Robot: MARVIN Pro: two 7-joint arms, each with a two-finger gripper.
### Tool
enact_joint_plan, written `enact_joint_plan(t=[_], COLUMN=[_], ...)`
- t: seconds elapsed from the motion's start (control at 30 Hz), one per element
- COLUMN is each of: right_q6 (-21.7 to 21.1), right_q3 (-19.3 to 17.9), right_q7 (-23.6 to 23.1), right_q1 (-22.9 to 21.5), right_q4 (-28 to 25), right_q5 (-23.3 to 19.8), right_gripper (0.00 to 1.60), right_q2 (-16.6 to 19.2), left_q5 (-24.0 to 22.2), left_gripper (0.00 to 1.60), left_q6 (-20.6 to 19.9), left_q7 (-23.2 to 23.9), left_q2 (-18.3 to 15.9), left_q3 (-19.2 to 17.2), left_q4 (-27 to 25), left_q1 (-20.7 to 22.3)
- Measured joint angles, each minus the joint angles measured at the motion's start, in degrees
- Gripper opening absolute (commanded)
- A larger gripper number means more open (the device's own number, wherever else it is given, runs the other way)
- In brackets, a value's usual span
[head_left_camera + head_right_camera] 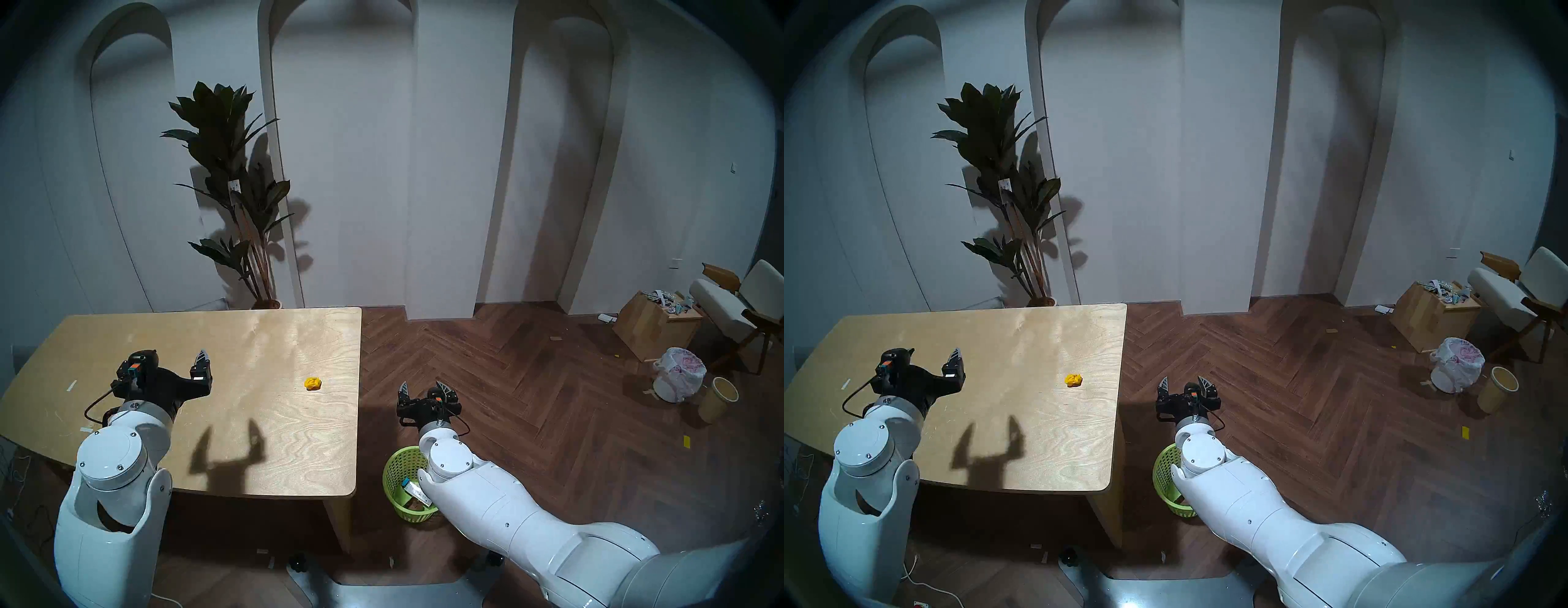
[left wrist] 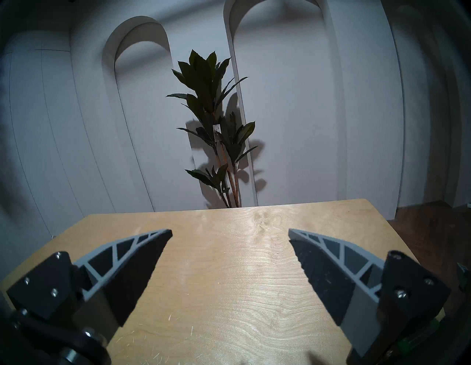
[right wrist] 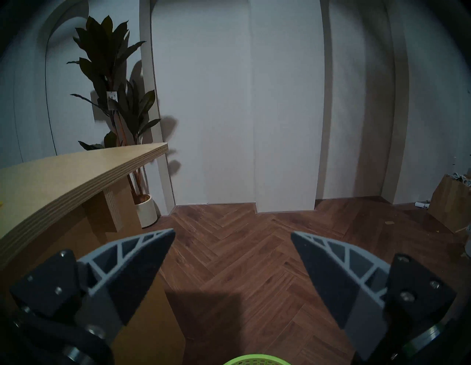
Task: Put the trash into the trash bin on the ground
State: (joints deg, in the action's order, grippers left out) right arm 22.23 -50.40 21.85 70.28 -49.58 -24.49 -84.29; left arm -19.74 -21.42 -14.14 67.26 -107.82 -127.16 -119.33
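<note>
A crumpled yellow paper ball (image 1: 313, 383) (image 1: 1074, 380) lies on the wooden table (image 1: 275, 446) near its right edge. The lime-green mesh trash bin (image 1: 401, 475) (image 1: 1165, 475) stands on the floor to the right of the table, partly under my right forearm; its rim (image 3: 254, 362) also shows in the right wrist view. A slim blue-and-white carton (image 1: 412, 488) leans inside it. The crushed box is hidden. My left gripper (image 1: 174, 356) (image 2: 229, 232) is open and empty over the table's left part. My right gripper (image 1: 423, 387) (image 3: 232, 234) is open and empty just beyond the bin.
A white bag-lined bin (image 1: 679, 373), a beige cylindrical bin (image 1: 717, 399), a cardboard box (image 1: 653, 327) and a chair (image 1: 738, 310) stand far right. A potted plant (image 1: 237, 191) is behind the table. Small tape strips (image 1: 71, 385) lie on the table's left.
</note>
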Motion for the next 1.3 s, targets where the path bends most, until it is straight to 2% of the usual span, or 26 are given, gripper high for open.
enact_joint_plan(t=[0.13,0.37,0.6,0.9,1.3], right_q6=[0.95,1.91,2.47,3.69,4.92], right_q3=[-0.84,-5.08,-9.54,-16.18,-20.47], right_q7=[1.23,5.00,8.28,11.55,14.01], right_q1=[0.78,3.40,5.99,9.91,16.72], right_q4=[-2.85,-8.28,-11.20,-14.76,-21.95], right_q5=[0.96,2.20,2.69,3.62,4.13], right_gripper=[1.60,1.60,1.60,1.60,1.60], right_q2=[2.28,7.76,12.20,18.39,25.00], left_q5=[-0.13,-0.96,-1.41,-0.90,0.65], left_gripper=[1.60,1.60,1.60,1.60,1.60], left_q6=[0.00,-0.07,-0.16,-0.17,0.24], left_q7=[0.31,1.94,3.17,3.91,4.27], left_q2=[-0.02,-0.38,-0.72,-0.86,0.46], left_q3=[1.02,6.84,11.91,17.25,23.19], left_q4=[-0.02,0.23,1.80,8.59,18.65], left_q1=[0.37,2.84,5.84,10.53,17.02])
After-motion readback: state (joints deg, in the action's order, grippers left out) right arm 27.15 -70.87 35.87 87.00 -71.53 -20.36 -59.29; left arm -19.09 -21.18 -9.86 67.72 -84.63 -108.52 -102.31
